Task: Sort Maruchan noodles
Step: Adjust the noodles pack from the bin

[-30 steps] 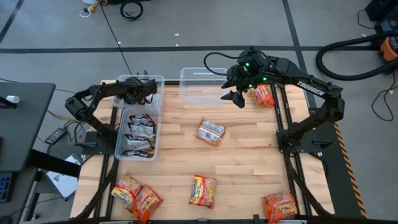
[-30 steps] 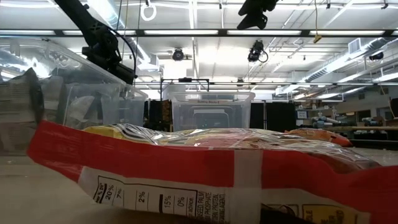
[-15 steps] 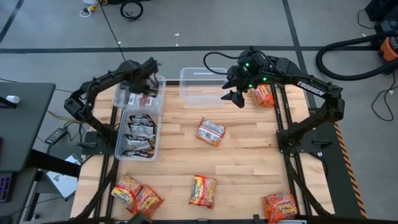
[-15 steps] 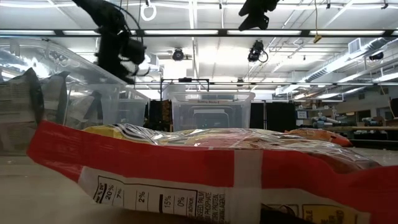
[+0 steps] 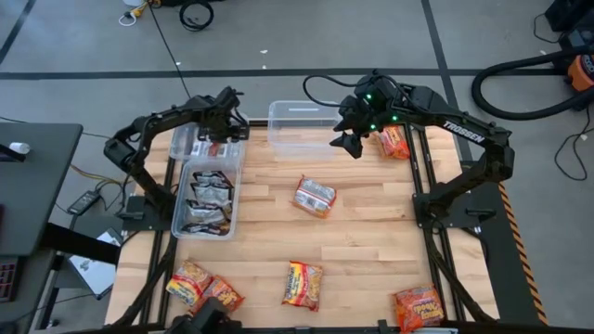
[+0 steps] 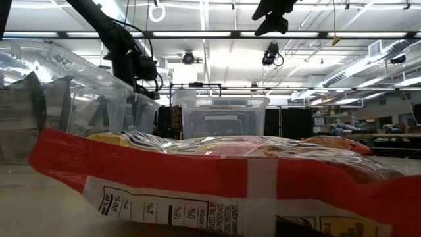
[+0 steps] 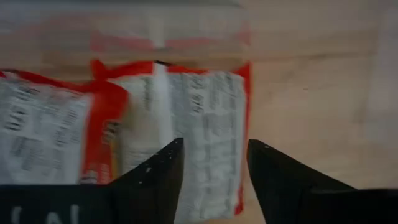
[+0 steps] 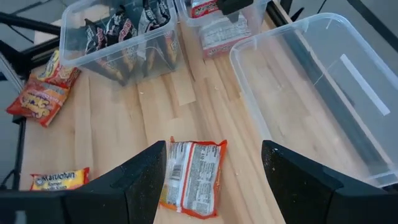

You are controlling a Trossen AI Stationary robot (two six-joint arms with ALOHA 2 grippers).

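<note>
Overhead, the left gripper (image 5: 225, 127) is hanging above the far-left clear bin (image 5: 184, 141), its two dark fingers (image 7: 152, 180) standing apart with nothing between them, and directly under them a red-edged noodle packet (image 7: 186, 124), printed back upward, is lying inside that bin. The right gripper (image 5: 347, 140) is hovering over the table's far side, just beside the empty clear bin (image 5: 290, 115), its fingers (image 8: 143, 180) spread wide and gripping nothing; beneath it a packet (image 5: 315, 196) is lying face-down on the wooden table (image 5: 371, 241), well apart from the others. The near-left bin (image 5: 179, 218) is holding several silver-black packets (image 5: 208, 199). An orange-red packet (image 5: 394, 142) is sitting at the far right edge near the right arm. Along the near edge, two orange packets (image 5: 202, 289) are overlapping at the left, a yellow-and-red packet (image 5: 303, 284) is lying in the middle, and another orange one (image 5: 418, 307) is resting at the right corner. In the low view, a red-and-white packet (image 6: 217, 191) is filling the foreground right before the camera.
</note>
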